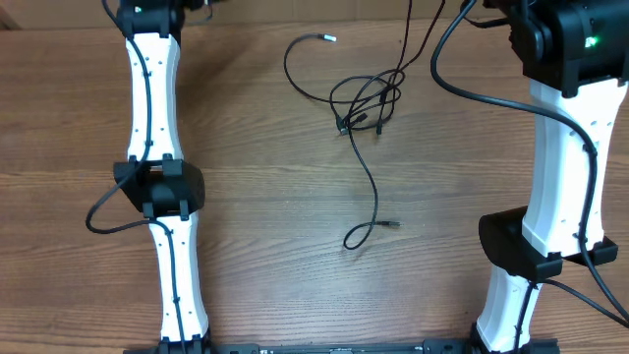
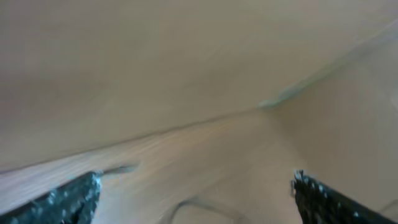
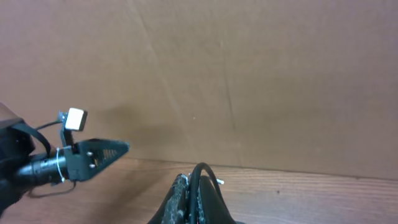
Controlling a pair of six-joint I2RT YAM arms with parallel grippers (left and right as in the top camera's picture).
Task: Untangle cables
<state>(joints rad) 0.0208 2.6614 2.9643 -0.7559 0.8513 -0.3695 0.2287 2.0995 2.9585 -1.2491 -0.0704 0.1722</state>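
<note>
Overhead: the cables [image 1: 364, 103] sit bunched in a knot on the bench [image 1: 295, 246], toward the far middle. One tail trails toward the near side and ends in a plug [image 1: 393, 224], and two strands run off the top edge. Neither end effector shows here, and there are no containers anywhere, so nothing to report on that.

Left wrist: pretty blurry, but the left end effector [image 2: 196, 186] has its fingers spread wide with nothing between them.

Right wrist: the right end effector [image 3: 188, 190] looks pinched closed with a black strand looped over it. My worry is that pulling from there cinches the knot tighter or drags the whole bunch along. The thin strand could also just slip out.
</note>
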